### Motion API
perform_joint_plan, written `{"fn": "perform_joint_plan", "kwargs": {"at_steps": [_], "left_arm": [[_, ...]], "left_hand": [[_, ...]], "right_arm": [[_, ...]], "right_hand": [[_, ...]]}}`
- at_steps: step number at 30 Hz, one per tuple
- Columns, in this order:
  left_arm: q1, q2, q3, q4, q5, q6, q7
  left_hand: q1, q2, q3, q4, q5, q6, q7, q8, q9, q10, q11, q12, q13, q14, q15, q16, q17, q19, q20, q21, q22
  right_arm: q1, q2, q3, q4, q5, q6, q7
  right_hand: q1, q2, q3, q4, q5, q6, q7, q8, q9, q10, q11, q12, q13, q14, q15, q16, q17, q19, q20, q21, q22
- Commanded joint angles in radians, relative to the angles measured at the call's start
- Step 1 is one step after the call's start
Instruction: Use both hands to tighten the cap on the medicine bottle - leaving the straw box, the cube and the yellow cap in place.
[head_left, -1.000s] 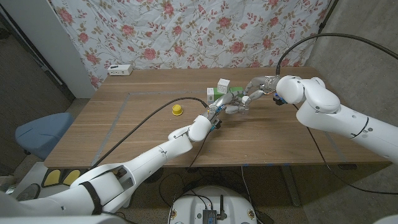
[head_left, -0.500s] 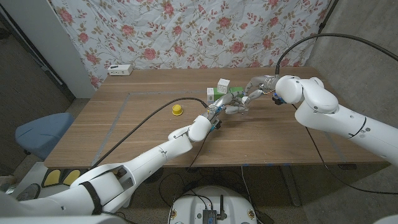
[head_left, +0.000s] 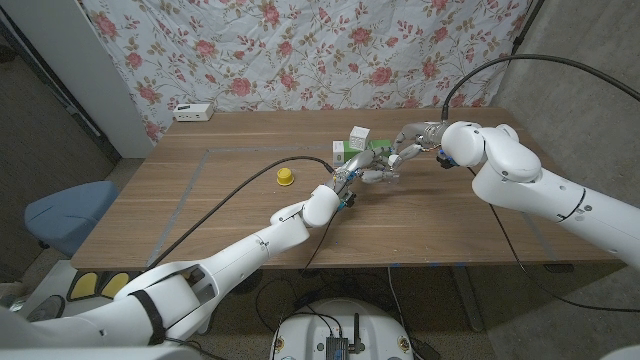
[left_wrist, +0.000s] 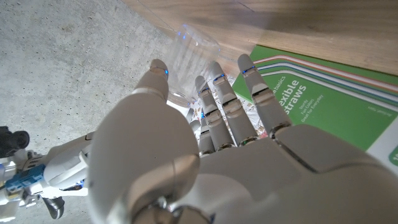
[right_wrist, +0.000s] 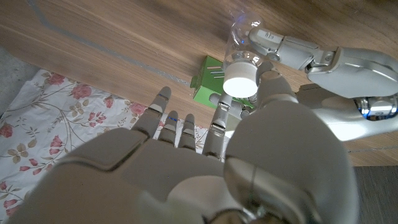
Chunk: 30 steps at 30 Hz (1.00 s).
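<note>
The medicine bottle (right_wrist: 239, 31) is clear plastic with a white cap (right_wrist: 241, 79); in the left wrist view the medicine bottle (left_wrist: 191, 52) shows past my fingertips. My left hand (head_left: 366, 175) grips its body at the table's far middle, and the left hand (right_wrist: 323, 62) wraps it from one side. My right hand (head_left: 412, 138) hovers just right of the cap with its fingers stretched out; its thumb (right_wrist: 273, 90) sits beside the cap and nothing is pinched. The green straw box (head_left: 358, 153), the white cube (head_left: 359, 134) and the yellow cap (head_left: 285, 177) stand on the table.
The straw box (left_wrist: 323, 99) lies right behind the bottle, close to my left hand. A white power strip (head_left: 194, 112) sits at the far left edge. A black cable (head_left: 240, 190) runs over the table toward my left arm. A floral cloth hangs behind.
My right hand has barely moved and stays beside the bottle's cap. My left hand and the bottle have stayed put.
</note>
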Motion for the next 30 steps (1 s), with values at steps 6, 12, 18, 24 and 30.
{"fn": "perform_joint_plan", "kwargs": {"at_steps": [6, 12, 18, 24, 30], "left_arm": [[-0.011, -0.006, 0.004, 0.016, 0.001, -0.010, -0.002], [-0.012, -0.007, 0.005, 0.018, 0.000, -0.009, -0.004], [-0.011, -0.008, 0.006, 0.018, 0.000, -0.007, -0.002], [-0.011, -0.009, 0.006, 0.018, -0.001, -0.006, -0.001], [-0.012, -0.011, 0.008, 0.022, -0.001, -0.009, -0.001]], "left_hand": [[-0.003, 0.005, 0.011, -0.002, 0.007, 0.001, -0.007, 0.003, 0.004, 0.023, -0.016, 0.003, 0.002, 0.012, -0.064, 0.000, 0.004, -0.005, -0.003, -0.001, 0.002], [-0.004, 0.005, 0.013, -0.002, 0.007, 0.003, -0.008, 0.004, 0.004, 0.025, -0.017, 0.003, 0.002, 0.013, -0.064, 0.001, 0.004, -0.006, -0.005, -0.001, 0.002], [-0.004, 0.004, 0.014, -0.003, 0.007, 0.003, -0.008, 0.003, 0.004, 0.026, -0.017, 0.003, 0.002, 0.017, -0.063, 0.002, 0.004, -0.008, -0.006, -0.001, 0.002], [-0.005, 0.004, 0.015, -0.003, 0.007, 0.002, -0.009, 0.003, 0.004, 0.025, -0.017, 0.002, 0.002, 0.018, -0.063, 0.002, 0.004, -0.010, -0.006, -0.002, 0.002], [-0.006, 0.003, 0.017, -0.003, 0.007, 0.003, -0.011, 0.003, 0.004, 0.027, -0.017, 0.003, 0.002, 0.016, -0.062, 0.001, 0.004, -0.010, -0.007, -0.001, 0.002]], "right_arm": [[-0.006, 0.006, 0.003, 0.012, 0.011, 0.007, -0.021], [-0.005, 0.007, 0.001, 0.014, 0.008, 0.006, -0.026], [-0.007, 0.007, 0.001, 0.017, 0.005, 0.001, -0.034], [-0.013, 0.005, 0.009, 0.019, 0.016, 0.006, -0.045], [-0.023, 0.004, 0.018, 0.022, 0.033, 0.007, -0.061]], "right_hand": [[0.009, 0.006, 0.008, 0.004, -0.005, 0.031, -0.001, 0.014, 0.002, 0.015, -0.001, 0.005, 0.006, 0.016, 0.005, 0.012, 0.004, 0.019, 0.001, 0.010, 0.005], [0.012, 0.008, 0.010, 0.004, -0.007, 0.041, -0.003, 0.018, 0.002, 0.022, 0.000, 0.006, 0.006, 0.021, 0.003, 0.013, 0.004, 0.022, 0.000, 0.010, 0.005], [0.015, 0.011, 0.011, 0.004, -0.011, 0.053, -0.005, 0.024, 0.002, 0.031, -0.004, 0.008, 0.005, 0.032, -0.005, 0.016, 0.005, 0.028, -0.002, 0.011, 0.005], [0.016, 0.011, 0.011, 0.005, -0.015, 0.059, -0.008, 0.027, 0.002, 0.039, -0.005, 0.009, 0.005, 0.036, -0.007, 0.017, 0.005, 0.039, -0.001, 0.013, 0.005], [0.014, 0.012, 0.011, 0.007, -0.020, 0.080, -0.009, 0.036, 0.001, 0.048, -0.006, 0.010, 0.005, 0.043, -0.011, 0.019, 0.005, 0.049, 0.000, 0.015, 0.005]]}}
